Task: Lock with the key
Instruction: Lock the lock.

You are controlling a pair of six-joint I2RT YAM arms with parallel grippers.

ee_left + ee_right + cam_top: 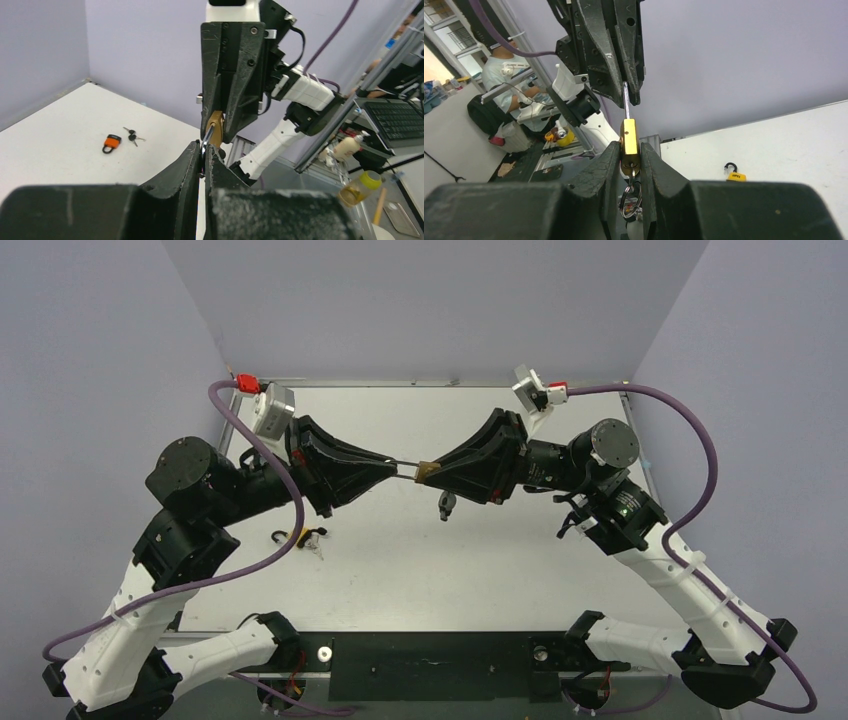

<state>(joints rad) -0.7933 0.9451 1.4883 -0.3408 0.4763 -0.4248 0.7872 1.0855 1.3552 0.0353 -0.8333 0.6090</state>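
Brass padlock (628,137) up in mid-air over table (450,570), caught between both arms. Right gripper (629,156) parted just a little, clamped on lock body. Left gripper (628,96) fully pinched on thin shackle (625,109). Key ring (628,200) dangling under lock; key seated in keyway or not, cannot tell.

Trouble ahead, likely:
- arms pushing off-axis, shackle twisting out of narrow pinch
- shackle leg missing its hole, jamming
- body sliding in right jaws under push
- swinging keys dropping free

Orange padlock (112,142) on table, well apart, no factor.
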